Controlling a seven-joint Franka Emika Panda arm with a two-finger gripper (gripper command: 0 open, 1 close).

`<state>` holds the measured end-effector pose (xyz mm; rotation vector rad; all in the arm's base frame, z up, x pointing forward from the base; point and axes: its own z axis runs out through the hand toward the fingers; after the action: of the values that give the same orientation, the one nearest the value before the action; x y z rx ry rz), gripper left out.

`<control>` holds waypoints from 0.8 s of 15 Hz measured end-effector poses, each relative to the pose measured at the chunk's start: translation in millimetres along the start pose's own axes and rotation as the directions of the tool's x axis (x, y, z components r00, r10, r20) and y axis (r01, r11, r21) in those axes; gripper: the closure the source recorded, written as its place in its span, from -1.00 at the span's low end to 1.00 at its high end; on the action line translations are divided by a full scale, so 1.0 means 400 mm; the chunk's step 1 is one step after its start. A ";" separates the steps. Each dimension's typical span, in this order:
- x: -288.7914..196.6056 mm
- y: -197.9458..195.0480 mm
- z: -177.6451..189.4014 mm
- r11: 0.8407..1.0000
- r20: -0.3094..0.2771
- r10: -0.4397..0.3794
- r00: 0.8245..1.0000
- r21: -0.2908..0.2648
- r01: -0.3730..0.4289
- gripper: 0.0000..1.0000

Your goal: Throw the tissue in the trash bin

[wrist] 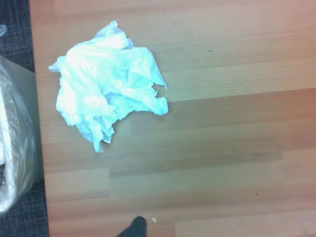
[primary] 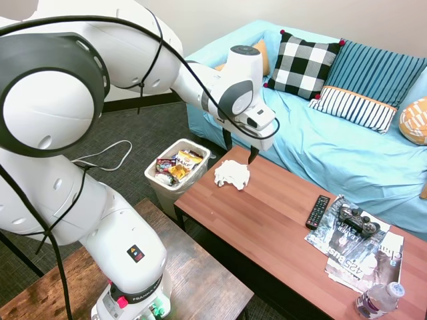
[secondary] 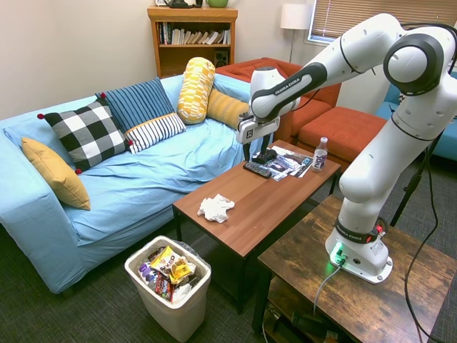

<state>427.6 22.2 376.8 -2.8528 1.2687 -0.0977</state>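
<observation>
Tissue [primary: 232, 174] lies crumpled on the reddish-brown coffee table [primary: 267, 227], close to the table end that faces the trash bin [primary: 175, 175]; I see the same white wad in the second exterior view [secondary: 216, 207] and, close up, in the wrist view [wrist: 106, 86], resting flat on the wood grain with nothing touching it. My gripper [primary: 240, 151] hangs above the table, over and just to the sofa side of the tissue, with a clear gap between it and the paper. Its two dark fingers [primary: 227, 140] point downward and stand apart, so I read the claw as open and holding nothing. The trash bin stands on the carpet just beside the table end, upright, lined with a clear bag and already holding colourful snack wrappers [primary: 177, 165]; in the second exterior view the bin [secondary: 171, 309] sits in front of the table, near the blue sofa [secondary: 136, 186]. At the far end of the table I note a black remote [primary: 317, 211], a game controller [primary: 358, 221] resting on magazines [primary: 363, 257], and a water bottle [primary: 379, 299] standing near the table corner. Several patterned cushions, including a black-and-white checked one [primary: 302, 65], lean along the sofa back.
</observation>
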 end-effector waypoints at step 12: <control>-0.068 -0.275 0.445 0.998 0.012 -0.056 0.998 -0.009 0.057 -1.00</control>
<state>502.3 114.6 202.4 -2.8932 1.1898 -0.0764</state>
